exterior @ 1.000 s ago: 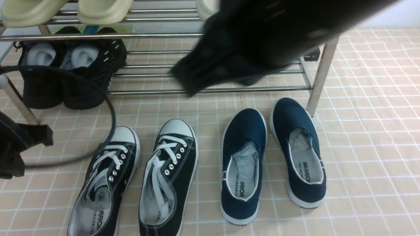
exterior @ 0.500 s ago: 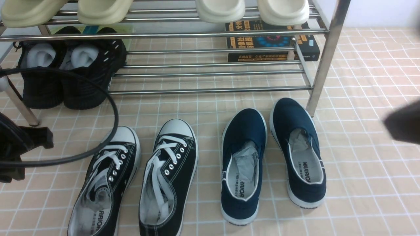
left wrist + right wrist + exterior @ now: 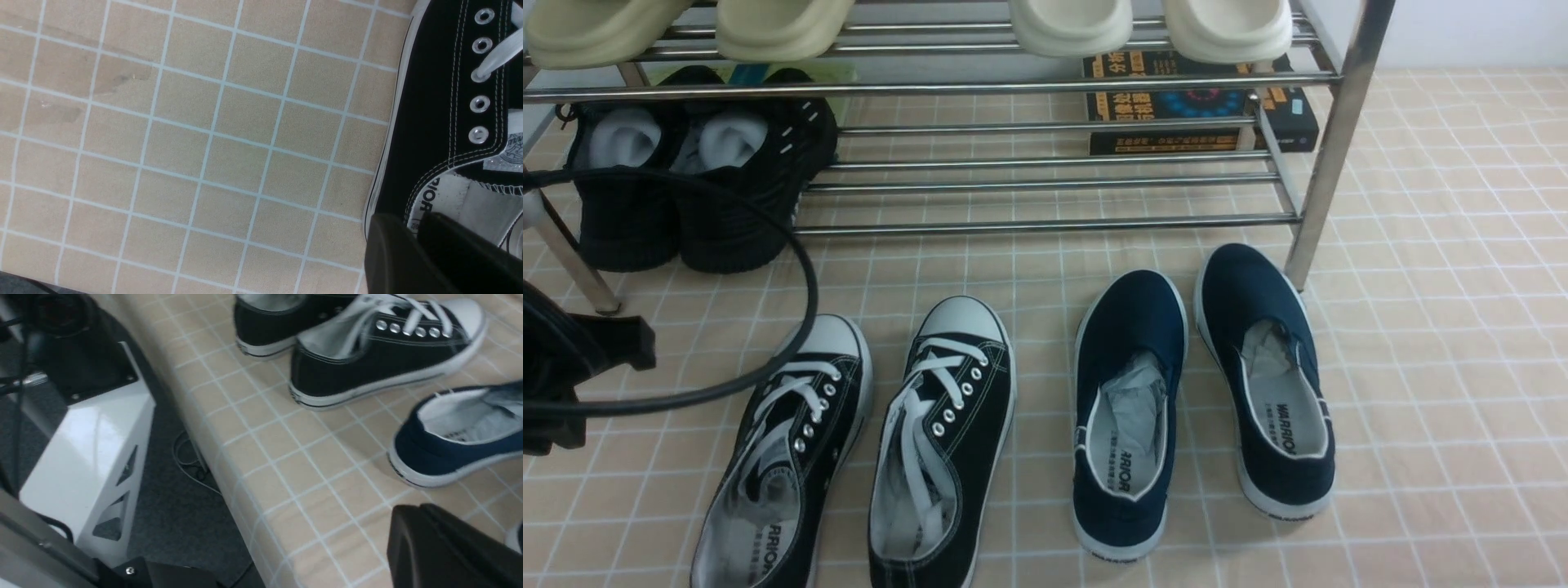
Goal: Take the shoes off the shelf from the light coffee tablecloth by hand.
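Note:
The black canvas sneakers, one (image 3: 784,457) beside the other (image 3: 947,433), stand on the light coffee tablecloth (image 3: 1437,327) in front of the chrome shelf (image 3: 1045,222), toes toward it. My left gripper (image 3: 412,228) is partly open and empty, its fingers over the heel opening of the left sneaker (image 3: 433,122). The left arm (image 3: 572,367) shows at the front view's left edge. My right gripper (image 3: 412,526) is shut and empty, above bare cloth near the table's near edge. The sneakers (image 3: 380,347) lie beyond it. The right arm is out of the front view.
Navy slip-ons (image 3: 1131,408) stand right of the sneakers. All-black shoes (image 3: 686,188) sit at the left of the shelf's lower tier, with a book (image 3: 1201,114) behind it at the right. Cream slippers (image 3: 1070,24) are on the upper tier. A black cable (image 3: 800,278) loops over the left.
The right arm swung from over the shelf off to the right and left the front view. The shoes and the left arm have not moved.

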Motion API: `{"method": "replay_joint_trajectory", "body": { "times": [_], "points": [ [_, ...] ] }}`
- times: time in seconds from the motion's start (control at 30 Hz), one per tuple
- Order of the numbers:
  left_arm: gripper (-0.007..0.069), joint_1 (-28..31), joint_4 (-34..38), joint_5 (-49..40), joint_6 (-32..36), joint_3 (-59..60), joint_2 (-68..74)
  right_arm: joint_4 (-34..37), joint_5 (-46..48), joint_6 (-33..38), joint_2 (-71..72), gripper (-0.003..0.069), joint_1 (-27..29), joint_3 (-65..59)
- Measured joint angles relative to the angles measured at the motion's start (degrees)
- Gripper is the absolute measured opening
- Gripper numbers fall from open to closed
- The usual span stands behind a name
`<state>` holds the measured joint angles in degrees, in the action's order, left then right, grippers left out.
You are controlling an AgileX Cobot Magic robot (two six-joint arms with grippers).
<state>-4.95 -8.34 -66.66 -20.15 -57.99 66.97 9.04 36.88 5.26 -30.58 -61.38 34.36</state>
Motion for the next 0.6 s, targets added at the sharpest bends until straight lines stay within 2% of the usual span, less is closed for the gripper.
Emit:
{"method": "replay_joint_trajectory", "body": {
  "times": [0.13,0.23,0.6],
  "points": [
    [0.0125,0.00,-0.05,-0.04,0.00,0.00,0.00,8.08,-4.32,8.79,-0.05,-0.0013,0.00,-0.33],
    [0.0127,0.00,-0.18,-0.04,0.00,0.00,0.00,11.80,-5.77,10.91,-0.05,-0.0010,0.00,-0.33],
    [0.0140,0.00,-0.96,-0.04,0.00,0.00,0.00,13.20,-5.92,11.16,-0.05,-0.0003,0.00,-0.33]
  ]
}}
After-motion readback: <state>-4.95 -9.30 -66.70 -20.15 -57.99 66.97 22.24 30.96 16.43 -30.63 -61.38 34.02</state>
